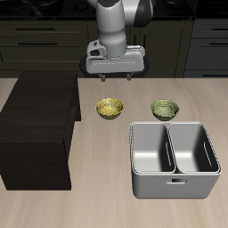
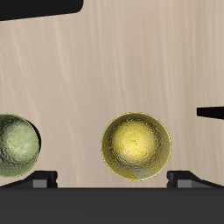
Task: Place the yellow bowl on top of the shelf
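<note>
The yellow bowl point(image 1: 109, 108) sits upright on the table, between the shelf point(image 1: 36, 125) and the olive bowl point(image 1: 165, 109). In the wrist view the yellow bowl point(image 2: 136, 145) shows its speckled golden inside, close to my fingertips point(image 2: 184, 178). My gripper point(image 1: 111, 75) hangs open and empty above the table, slightly behind the yellow bowl and well above it. In the wrist view my gripper point(image 2: 112, 179) has its jaws spread wide. The shelf is a large dark box with a flat top, and a corner of it shows in the wrist view point(image 2: 212, 112).
The greener olive bowl point(image 2: 16, 145) sits beside the yellow one. A grey two-compartment bin point(image 1: 174, 158) stands near the table's front edge, in front of the olive bowl; its dark edge shows in the wrist view point(image 2: 35, 5).
</note>
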